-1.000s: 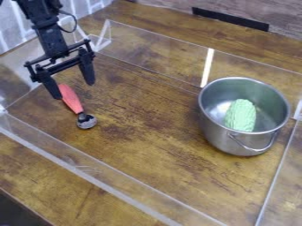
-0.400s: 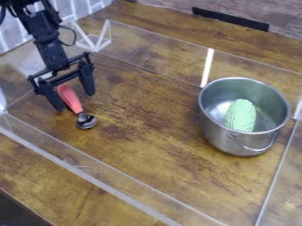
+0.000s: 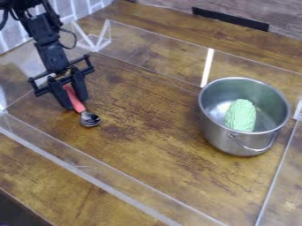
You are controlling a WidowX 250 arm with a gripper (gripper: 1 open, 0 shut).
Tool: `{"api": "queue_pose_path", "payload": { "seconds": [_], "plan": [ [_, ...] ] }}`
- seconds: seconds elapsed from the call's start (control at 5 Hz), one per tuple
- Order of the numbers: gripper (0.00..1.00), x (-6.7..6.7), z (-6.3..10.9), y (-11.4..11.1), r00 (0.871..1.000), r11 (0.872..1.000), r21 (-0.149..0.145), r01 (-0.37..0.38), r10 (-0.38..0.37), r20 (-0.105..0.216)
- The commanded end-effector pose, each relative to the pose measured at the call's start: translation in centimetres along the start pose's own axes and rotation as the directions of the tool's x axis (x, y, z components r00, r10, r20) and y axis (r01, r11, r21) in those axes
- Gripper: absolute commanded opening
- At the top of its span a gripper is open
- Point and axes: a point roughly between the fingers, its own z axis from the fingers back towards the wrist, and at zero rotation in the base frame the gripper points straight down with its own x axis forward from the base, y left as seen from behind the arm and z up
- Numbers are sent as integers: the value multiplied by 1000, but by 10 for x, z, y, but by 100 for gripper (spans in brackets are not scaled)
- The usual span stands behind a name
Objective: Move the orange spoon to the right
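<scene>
The orange spoon lies on the wooden table at the left, handle up-left, its small silver bowl toward me. My gripper points down over the handle, its two black fingers closed in on either side of the orange handle and touching the table. The spoon still rests flat on the wood.
A steel pot stands at the right with a green ribbed object inside. A low clear plastic wall rings the work area, and a clear upright strip stands behind the pot.
My gripper sank onto the spoon's handle and its fingers narrowed from wide open to closed around it. The spoon shifted slightly to the right.
</scene>
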Motion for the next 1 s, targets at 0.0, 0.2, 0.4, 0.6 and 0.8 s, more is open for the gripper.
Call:
{"api": "queue_pose_path", "payload": {
  "seconds": [0.0,0.2,0.4,0.6,0.8],
  "plan": [
    [0,10,24,-5,998,998,-62,-17,21,57],
    [0,16,27,-8,997,996,-82,-34,40,65],
    [0,21,29,-10,995,993,-96,-66,74,72],
    [0,22,28,-9,992,991,-99,-92,100,79],
    [0,22,27,-9,988,988,-99,-119,128,85]
  ]
}}
